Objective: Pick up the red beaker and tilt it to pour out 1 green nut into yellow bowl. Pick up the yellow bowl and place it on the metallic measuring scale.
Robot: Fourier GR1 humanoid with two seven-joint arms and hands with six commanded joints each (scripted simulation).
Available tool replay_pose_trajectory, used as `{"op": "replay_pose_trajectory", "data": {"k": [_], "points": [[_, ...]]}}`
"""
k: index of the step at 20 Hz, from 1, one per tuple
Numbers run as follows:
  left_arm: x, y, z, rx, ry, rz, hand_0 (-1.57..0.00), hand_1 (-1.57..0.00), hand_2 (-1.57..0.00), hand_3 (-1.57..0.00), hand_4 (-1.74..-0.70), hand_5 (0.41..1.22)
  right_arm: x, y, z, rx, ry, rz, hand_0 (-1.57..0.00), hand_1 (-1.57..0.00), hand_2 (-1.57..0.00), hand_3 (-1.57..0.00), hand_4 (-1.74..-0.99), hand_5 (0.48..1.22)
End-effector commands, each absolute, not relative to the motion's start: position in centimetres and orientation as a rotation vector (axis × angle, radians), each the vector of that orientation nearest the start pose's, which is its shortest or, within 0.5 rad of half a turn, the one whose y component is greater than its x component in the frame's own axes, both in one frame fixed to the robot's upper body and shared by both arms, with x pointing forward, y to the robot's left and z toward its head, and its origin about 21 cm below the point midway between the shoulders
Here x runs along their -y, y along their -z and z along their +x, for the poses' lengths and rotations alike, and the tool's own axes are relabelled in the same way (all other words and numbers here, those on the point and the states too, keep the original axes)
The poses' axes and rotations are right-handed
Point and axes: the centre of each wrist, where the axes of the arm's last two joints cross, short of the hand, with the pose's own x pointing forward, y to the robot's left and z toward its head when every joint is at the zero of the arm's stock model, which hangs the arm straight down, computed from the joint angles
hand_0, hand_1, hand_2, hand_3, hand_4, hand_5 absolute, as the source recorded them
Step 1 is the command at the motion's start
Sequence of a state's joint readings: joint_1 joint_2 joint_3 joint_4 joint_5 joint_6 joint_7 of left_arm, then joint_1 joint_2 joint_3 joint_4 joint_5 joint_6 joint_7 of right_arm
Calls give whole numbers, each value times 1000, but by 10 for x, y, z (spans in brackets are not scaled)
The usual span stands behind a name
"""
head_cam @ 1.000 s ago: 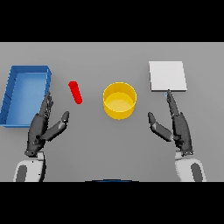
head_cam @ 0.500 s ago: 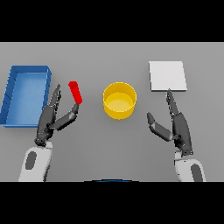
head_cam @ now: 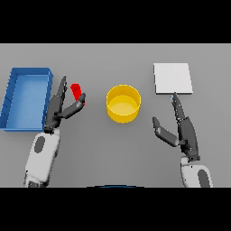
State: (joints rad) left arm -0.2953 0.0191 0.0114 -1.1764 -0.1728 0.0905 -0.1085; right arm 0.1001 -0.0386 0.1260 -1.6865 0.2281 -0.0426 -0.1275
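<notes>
Left hand (head_cam: 61, 107): now at beaker (head_cam: 76, 91), fingers and thumb spread either side, not yet closed.
Right hand (head_cam: 180, 128): unmoved, fingers straight.

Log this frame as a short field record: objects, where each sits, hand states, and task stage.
red beaker: on the table between the blue tray and the yellow bowl, partly hidden by the left hand
left hand: at the beaker, fingers and thumb spread on either side, not closed on it
right hand: open, hovering below the scale, idle
yellow bowl: table centre, upright; no nut visible inside
metallic measuring scale: far right, nothing on it
blue tray: far left
task stage: beaker not yet lifted; nothing poured
</notes>
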Motion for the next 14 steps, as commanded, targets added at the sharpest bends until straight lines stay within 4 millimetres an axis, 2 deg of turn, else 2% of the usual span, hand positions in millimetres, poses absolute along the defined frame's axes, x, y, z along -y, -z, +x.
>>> {"op": "replay_pose_trajectory", "data": {"k": [1, 8, 12, 13, 14], "points": [[-202, 25, 320, 1579, 204, 138, 1, 1, 1, 1, -1183, 631, 216, -7, 225, 1719, -241, -166, 1, 1, 1, 1, -1245, 670], [-185, 30, 345, 1604, 266, 168, 1, 1, 1, 1, -1256, 664, 216, -9, 223, 1720, -237, -141, 1, 1, 1, 1, -1264, 690], [-178, 30, 358, 1601, 284, 178, 1, 1, 1, 1, -1259, 684, 219, -8, 223, 1717, -242, -152, 1, 1, 1, 1, -1261, 690], [-183, 32, 360, 1609, 277, 184, 1, 1, 1, 1, -1271, 692, 220, -7, 223, 1723, -242, -149, 1, 1, 1, 1, -1265, 691], [-179, 35, 361, 1625, 265, 187, 1, -24, -41, 1, -1297, 715, 218, -7, 222, 1723, -243, -152, 1, 1, 1, 1, -1259, 691]]}}
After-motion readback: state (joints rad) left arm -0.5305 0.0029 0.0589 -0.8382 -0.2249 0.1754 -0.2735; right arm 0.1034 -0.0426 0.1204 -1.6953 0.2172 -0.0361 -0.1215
